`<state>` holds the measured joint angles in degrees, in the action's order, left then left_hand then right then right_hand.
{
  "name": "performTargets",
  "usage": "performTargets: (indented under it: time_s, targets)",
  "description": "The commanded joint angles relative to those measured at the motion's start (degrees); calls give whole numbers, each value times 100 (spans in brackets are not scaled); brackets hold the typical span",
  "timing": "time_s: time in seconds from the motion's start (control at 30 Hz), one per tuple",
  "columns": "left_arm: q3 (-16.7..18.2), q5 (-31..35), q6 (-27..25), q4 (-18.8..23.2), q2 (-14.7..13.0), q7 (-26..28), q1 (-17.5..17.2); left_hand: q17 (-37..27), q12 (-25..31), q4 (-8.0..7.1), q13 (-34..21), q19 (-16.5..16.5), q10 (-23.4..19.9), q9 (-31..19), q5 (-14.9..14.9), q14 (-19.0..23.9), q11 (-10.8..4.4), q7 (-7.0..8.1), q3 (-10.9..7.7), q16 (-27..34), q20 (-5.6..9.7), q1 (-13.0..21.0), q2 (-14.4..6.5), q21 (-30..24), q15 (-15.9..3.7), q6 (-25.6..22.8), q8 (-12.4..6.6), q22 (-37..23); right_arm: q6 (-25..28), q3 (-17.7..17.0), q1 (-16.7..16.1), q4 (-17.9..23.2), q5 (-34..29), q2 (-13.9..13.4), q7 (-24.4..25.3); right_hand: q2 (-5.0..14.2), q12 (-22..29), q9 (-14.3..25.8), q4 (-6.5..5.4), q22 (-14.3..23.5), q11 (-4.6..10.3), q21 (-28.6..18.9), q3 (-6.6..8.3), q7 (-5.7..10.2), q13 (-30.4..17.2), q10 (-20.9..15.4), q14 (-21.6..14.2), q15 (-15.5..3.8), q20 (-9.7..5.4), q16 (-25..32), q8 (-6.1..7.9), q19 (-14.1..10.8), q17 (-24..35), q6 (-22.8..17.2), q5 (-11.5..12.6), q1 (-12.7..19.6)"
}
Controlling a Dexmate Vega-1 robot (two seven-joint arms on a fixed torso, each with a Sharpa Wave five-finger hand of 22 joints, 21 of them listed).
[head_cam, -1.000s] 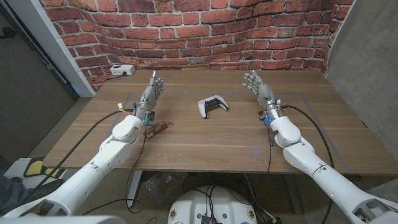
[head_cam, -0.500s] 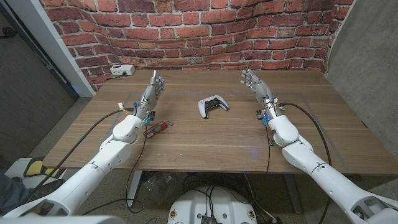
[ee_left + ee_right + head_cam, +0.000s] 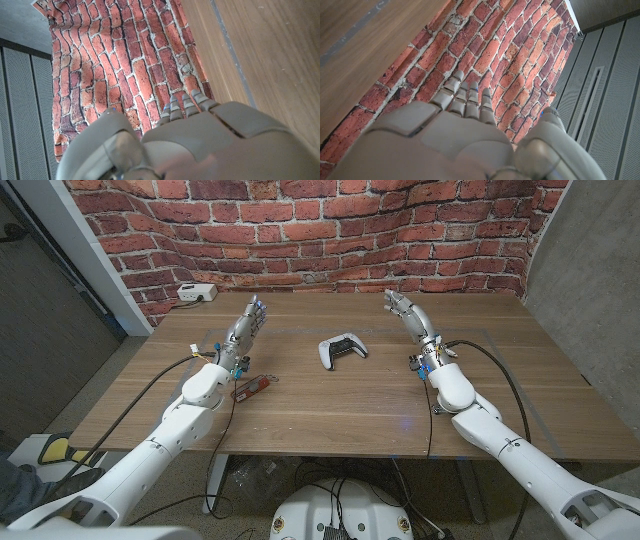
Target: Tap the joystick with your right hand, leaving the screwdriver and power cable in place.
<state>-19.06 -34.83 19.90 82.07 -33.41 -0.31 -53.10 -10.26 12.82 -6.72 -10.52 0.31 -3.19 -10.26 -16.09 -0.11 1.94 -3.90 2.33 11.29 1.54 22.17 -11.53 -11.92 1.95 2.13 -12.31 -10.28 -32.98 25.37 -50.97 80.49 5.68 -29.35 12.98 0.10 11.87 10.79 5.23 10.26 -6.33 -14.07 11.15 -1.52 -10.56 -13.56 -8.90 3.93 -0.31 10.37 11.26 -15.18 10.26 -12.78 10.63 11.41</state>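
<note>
White-and-black joystick point(image 3: 341, 350) is lying mid-surface, between both arms. Right robot hand point(image 3: 402, 308) is hovering far right of it, spread, holding nothing; left robot hand point(image 3: 247, 322) is likewise spread. Red-handled screwdriver point(image 3: 253, 387) is sitting near left. Advisable: sweeping leftward and descending lightly, touching the joystick's top only, avoiding shoving it.

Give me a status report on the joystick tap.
Right hand open, raised, off the joystick. Left hand open, idle. Screwdriver untouched near left arm. Path clear.

Bare tabletop point(image 3: 385, 370) btwn hand point(image 3: 400, 306), joystick point(image 3: 340, 350).
</note>
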Motion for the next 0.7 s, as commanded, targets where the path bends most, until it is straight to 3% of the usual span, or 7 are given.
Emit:
performTargets:
  time_s: [0.03,0.17,0.7]
  targets:
    - [-8,-16,-46,16,-53,-78,41,-22,-22,-5,-20,33,-42,-25,28,52,-23,-13,-81,-12,-1,63,-18,-27,-4,-65,-12,-11,217,131,42,114,-1207,-81,696,7,-31,19,36,23,10,47,12,50,-14,86,110,-4,-7,-30,22,82,18,-31,26,75]
    - [4,-29,-50,36,-50,-49,11,-21,-26,-4,-20,30,-46,-25,49,47,-31,-12,-122,-19,-11,90,-3,-25,2,-67,-4,-11,382,224,51,222,-1763,-158,984,1,-49,19,52,24,48,101,9,91,-15,162,221,0,11,-49,15,173,17,-22,33,87]
    - [41,-83,-221,202,-122,40,-81,-30,-42,-50,-23,24,-57,-27,106,55,-12,-10,-346,-24,-41,169,-56,-23,12,-106,13,-18,738,457,111,329,-2434,-269,1485,0,-89,21,75,25,129,140,8,137,-15,332,253,-30,-9,-25,13,206,17,-22,49,108]
